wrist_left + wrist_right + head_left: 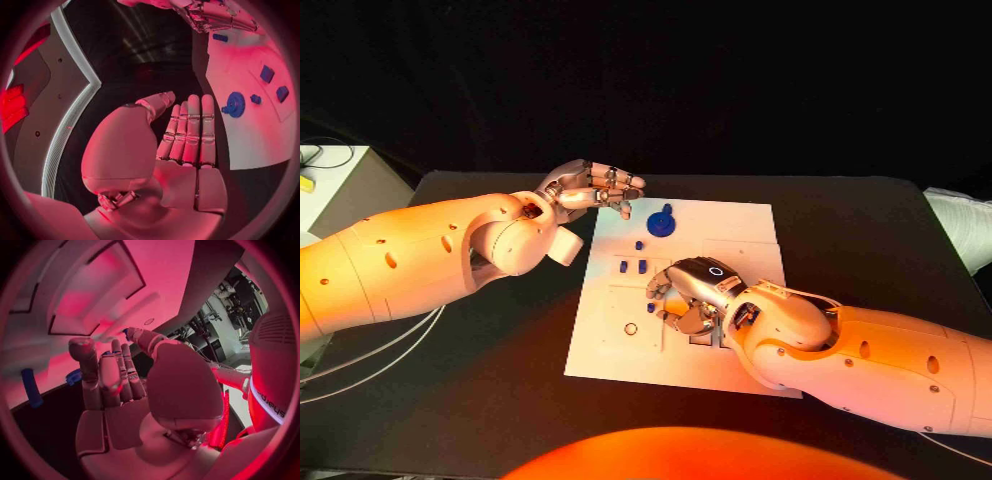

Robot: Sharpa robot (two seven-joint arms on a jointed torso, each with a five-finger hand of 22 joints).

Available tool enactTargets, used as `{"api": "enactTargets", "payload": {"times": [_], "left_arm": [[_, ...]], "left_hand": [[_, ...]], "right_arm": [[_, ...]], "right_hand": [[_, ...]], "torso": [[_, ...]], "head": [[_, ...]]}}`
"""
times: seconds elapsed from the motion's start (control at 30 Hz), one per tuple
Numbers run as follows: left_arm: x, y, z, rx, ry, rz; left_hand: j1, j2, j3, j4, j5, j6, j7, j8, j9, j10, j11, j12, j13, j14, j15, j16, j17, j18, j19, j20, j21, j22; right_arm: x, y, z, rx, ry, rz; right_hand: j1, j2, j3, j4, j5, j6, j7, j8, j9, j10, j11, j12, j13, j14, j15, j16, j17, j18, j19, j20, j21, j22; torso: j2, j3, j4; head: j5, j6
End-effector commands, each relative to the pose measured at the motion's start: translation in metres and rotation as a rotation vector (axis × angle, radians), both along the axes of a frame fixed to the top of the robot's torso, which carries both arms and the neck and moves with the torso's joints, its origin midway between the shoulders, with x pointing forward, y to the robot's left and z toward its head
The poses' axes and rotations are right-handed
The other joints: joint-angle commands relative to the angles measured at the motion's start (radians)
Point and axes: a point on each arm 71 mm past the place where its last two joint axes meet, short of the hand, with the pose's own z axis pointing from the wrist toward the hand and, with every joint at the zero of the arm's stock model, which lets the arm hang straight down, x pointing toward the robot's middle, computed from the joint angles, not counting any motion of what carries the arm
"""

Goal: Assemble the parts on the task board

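Hovering over flat white task board [733, 225]: left hand [593, 188] spread, right hand [692, 292] loosely spread, empty.

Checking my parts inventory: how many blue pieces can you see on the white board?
6: a gear and a bar near the far edge, a small piece just nearer, two blocks side by side mid-board, another piece beside the right hand. The hand may hide more.

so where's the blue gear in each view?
Head view: blue gear on the task board, far end, beside the left hand.
Left wrist view: blue gear on the board near its edge, beyond the fingertips.
Right wrist view: cannot pick it out.
Shared landmark: the white board.
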Motion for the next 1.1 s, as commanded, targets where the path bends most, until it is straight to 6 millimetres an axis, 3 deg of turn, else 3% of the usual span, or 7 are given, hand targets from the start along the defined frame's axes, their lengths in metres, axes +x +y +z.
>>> {"api": "enactTargets", "payload": {"times": [0.03,0.27,0.43,0.8,0.9,1.07,1.1], "left_arm": [[-0.001,-0.002,0.001,-0.004,-0.001,-0.016],[-0.001,-0.001,0.001,-0.005,-0.001,-0.019],[-0.001,0.000,0.001,-0.007,-0.003,-0.019],[-0.001,0.001,0.001,-0.008,-0.005,-0.018],[-0.001,0.000,0.001,-0.008,-0.004,-0.020],[-0.001,-0.001,0.001,-0.009,-0.003,-0.023],[-0.001,-0.001,0.001,-0.009,-0.003,-0.023]], "left_hand": [[-0.002,0.009,-0.008,0.001,0.003,-0.005,0.001,-0.006,-0.001,-0.003,0.007,-0.006,-0.001,0.001,0.005,-0.006,-0.001,0.013,0.001,0.003,-0.003,-0.001],[-0.002,0.009,-0.008,0.001,0.003,-0.005,0.001,-0.006,-0.001,-0.003,0.007,-0.006,-0.001,0.001,0.005,-0.006,-0.001,0.013,0.001,0.003,-0.003,-0.001],[-0.002,0.009,-0.008,0.001,0.003,-0.005,0.001,-0.006,-0.001,-0.003,0.007,-0.006,-0.001,0.001,0.005,-0.006,-0.001,0.013,0.001,0.003,-0.003,-0.001],[-0.003,0.009,-0.008,0.001,0.003,-0.005,0.001,-0.006,-0.001,-0.004,0.007,-0.006,-0.001,0.001,0.005,-0.007,-0.001,0.013,0.001,0.003,-0.004,-0.001],[-0.003,0.009,-0.008,0.001,0.003,-0.005,0.001,-0.006,-0.001,-0.004,0.007,-0.006,-0.001,0.001,0.005,-0.007,-0.001,0.013,0.001,0.003,-0.004,-0.001],[-0.003,0.009,-0.008,0.001,0.003,-0.005,0.001,-0.006,-0.001,-0.004,0.007,-0.006,-0.001,0.001,0.005,-0.007,-0.001,0.013,0.001,0.003,-0.004,-0.001],[-0.003,0.009,-0.008,0.001,0.003,-0.005,0.001,-0.006,-0.001,-0.004,0.007,-0.006,-0.001,0.001,0.005,-0.007,-0.001,0.013,0.001,0.003,-0.004,-0.001]], "right_arm": [[-0.001,-0.005,0.005,0.057,-0.019,-0.020],[0.001,-0.025,0.017,0.097,-0.011,-0.074],[0.012,-0.048,0.037,0.088,0.003,-0.113],[0.040,-0.095,0.058,-0.009,0.020,-0.125],[0.044,-0.099,0.057,-0.049,0.007,-0.128],[0.048,-0.100,0.054,-0.118,-0.014,-0.127],[0.048,-0.099,0.053,-0.126,-0.014,-0.126]], "right_hand": [[0.009,-0.004,-0.008,0.000,-0.002,-0.007,0.000,-0.005,-0.002,-0.008,-0.001,0.007,-0.001,-0.008,-0.002,-0.002,-0.002,0.020,-0.007,-0.002,-0.007,-0.002],[0.014,0.002,-0.018,0.005,-0.001,-0.006,0.002,-0.008,-0.003,-0.002,-0.003,0.037,0.003,0.001,-0.004,0.014,0.013,0.015,0.009,-0.001,0.024,0.014],[0.011,0.000,-0.005,0.019,0.004,0.006,-0.008,-0.010,-0.005,0.060,-0.020,0.098,0.009,0.071,-0.019,0.118,0.145,-0.025,0.110,-0.014,0.264,0.135],[0.002,-0.020,-0.016,0.023,0.018,0.003,-0.007,-0.016,-0.007,0.039,-0.017,0.092,-0.001,0.081,-0.017,0.139,0.170,-0.033,0.127,-0.016,0.310,0.160],[-0.006,-0.026,-0.050,0.027,0.012,-0.002,-0.008,-0.021,-0.008,0.019,-0.017,0.087,-0.006,0.079,-0.016,0.137,0.164,-0.031,0.123,-0.015,0.298,0.156],[0.044,0.010,-0.227,0.067,-0.037,-0.018,-0.013,-0.044,-0.018,-0.046,-0.014,0.097,-0.008,0.072,-0.014,0.130,0.144,-0.020,0.102,-0.011,0.229,0.129],[0.044,0.010,-0.227,0.067,-0.037,-0.018,-0.013,-0.044,-0.018,-0.046,-0.014,0.097,-0.008,0.072,-0.014,0.130,0.144,-0.020,0.102,-0.011,0.229,0.129]], "torso": [[0.001,0.0009,0.0002],[-0.001,0.0001,-0.0015],[-0.001,0.0001,-0.0019],[-0.001,0.0005,-0.0023],[0.000,0.0012,-0.0009],[0.001,0.0004,0.0022],[0.001,0.0003,0.0024]], "head": [[-0.001,0.002],[-0.009,0.011],[-0.021,0.021],[-0.038,0.040],[-0.042,0.042],[-0.043,0.042],[-0.044,0.042]]}}
